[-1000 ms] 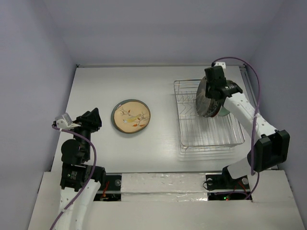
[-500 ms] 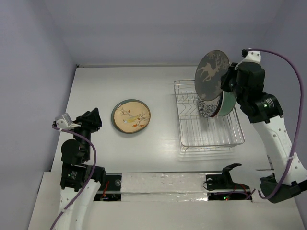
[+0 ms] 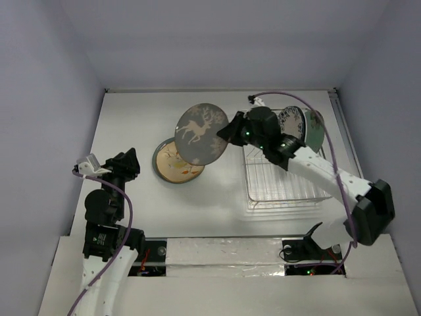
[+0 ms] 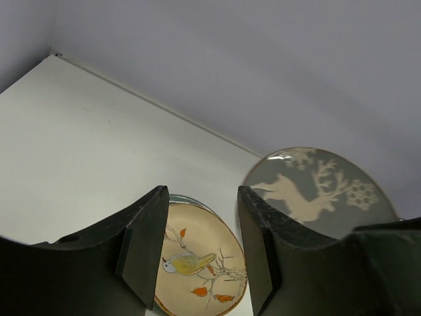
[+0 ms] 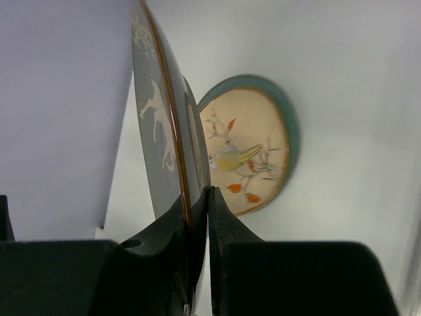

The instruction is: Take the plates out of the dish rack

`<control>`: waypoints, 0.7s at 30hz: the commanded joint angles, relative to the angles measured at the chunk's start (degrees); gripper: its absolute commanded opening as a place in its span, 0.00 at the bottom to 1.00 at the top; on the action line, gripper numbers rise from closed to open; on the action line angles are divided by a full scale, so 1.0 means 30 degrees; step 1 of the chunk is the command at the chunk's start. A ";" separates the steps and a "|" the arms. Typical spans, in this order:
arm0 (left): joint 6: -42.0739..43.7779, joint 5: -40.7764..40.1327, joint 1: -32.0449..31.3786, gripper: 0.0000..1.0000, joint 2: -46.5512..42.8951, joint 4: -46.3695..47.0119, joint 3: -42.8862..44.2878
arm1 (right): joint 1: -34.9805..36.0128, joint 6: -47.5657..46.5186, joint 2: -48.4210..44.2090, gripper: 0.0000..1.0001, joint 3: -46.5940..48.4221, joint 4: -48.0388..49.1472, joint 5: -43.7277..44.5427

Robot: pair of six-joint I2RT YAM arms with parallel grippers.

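My right gripper (image 3: 230,130) is shut on the rim of the dark deer-patterned plate (image 3: 201,133) and holds it tilted in the air, left of the dish rack (image 3: 287,178). The deer plate overlaps the upper right of a teal-rimmed tan plate with a bird (image 3: 172,165) lying flat on the table. In the right wrist view the gripper (image 5: 197,201) pinches the deer plate (image 5: 158,118) edge-on, with the bird plate (image 5: 247,148) beyond. Two plates stand in the rack's far end: a white patterned one (image 3: 291,122) and a teal one (image 3: 316,130). My left gripper (image 4: 200,247) is open and empty, left of the bird plate (image 4: 197,263).
The silver wire rack stands at the right of the white table (image 3: 145,112). Pale walls close in the far edge and both sides. The left arm (image 3: 108,197) rests near the front left corner.
My right gripper has lifted the deer plate out of the rack and carried it left, from above the rack's far end to over the bird plate. The left arm has not moved.
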 commanded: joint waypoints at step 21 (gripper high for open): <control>-0.0021 0.0085 0.0045 0.43 0.0794 0.1083 0.0363 | 0.2394 0.7786 0.8398 0.00 -0.1265 1.4074 -0.0646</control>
